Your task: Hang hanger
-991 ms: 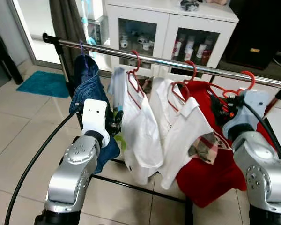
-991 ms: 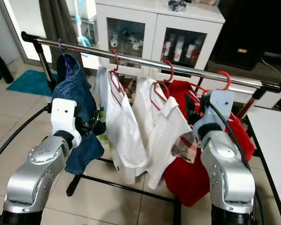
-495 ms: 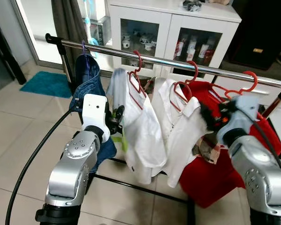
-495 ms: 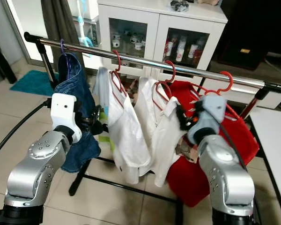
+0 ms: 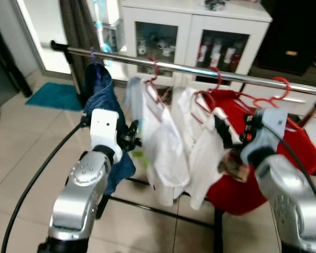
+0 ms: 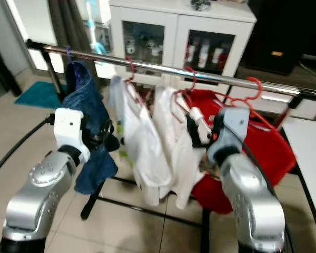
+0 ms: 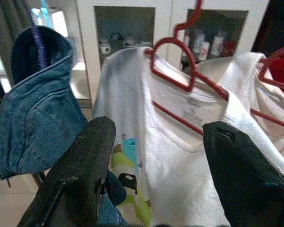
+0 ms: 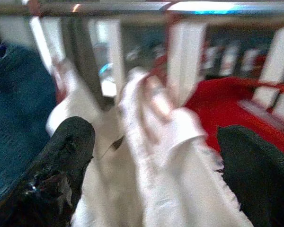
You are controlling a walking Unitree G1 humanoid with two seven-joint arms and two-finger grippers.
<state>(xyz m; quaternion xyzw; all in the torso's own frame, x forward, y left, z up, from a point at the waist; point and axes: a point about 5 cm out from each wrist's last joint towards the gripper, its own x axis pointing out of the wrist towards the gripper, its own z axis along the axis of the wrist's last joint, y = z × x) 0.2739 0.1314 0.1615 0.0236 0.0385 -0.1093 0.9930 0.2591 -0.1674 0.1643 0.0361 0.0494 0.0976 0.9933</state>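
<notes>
The white collared shirt on its red hanger hangs from the rail, which runs 9 to 3. The right gripper, nearer, has its fingers spread around the collar; the left gripper is released, empty

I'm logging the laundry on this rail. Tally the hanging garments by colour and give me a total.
Blue: 1, the jeans
White: 2, the T-shirt and the collared shirt
Red: 1, the red garment
Total: 4 garments on the rail
</notes>
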